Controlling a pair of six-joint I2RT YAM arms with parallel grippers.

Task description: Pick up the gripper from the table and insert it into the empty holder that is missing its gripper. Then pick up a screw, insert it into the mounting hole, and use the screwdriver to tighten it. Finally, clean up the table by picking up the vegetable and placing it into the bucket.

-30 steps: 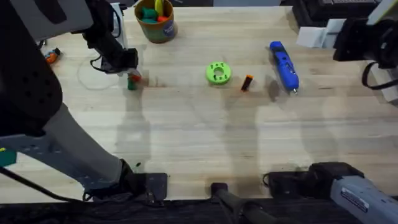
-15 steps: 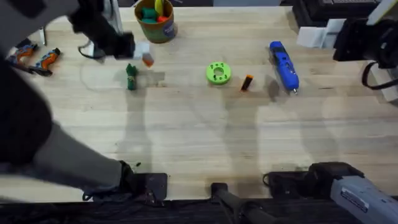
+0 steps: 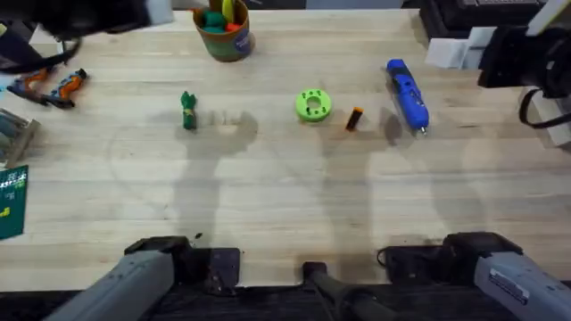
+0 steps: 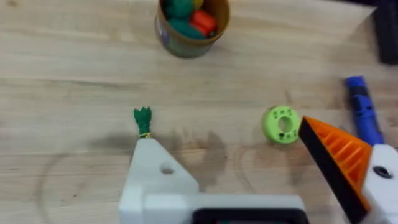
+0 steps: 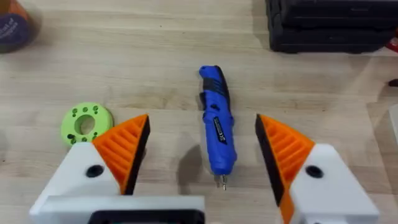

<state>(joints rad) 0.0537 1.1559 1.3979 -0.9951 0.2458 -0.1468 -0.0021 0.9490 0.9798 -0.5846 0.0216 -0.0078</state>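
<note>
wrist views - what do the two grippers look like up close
Both are white blocky plastic. The right gripper has two white finger bases, each with a round screw hole and an orange ribbed pad backed in black. The left gripper has one such orange pad; its other holder is bare white.

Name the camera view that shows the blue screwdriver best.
The right wrist view: the screwdriver lies whole between the two orange-padded fingers, from its blue body to its thin metal tip. The overhead view also shows it whole but far off, at the table's right side. The left wrist view catches its upper part behind an orange pad.
</note>
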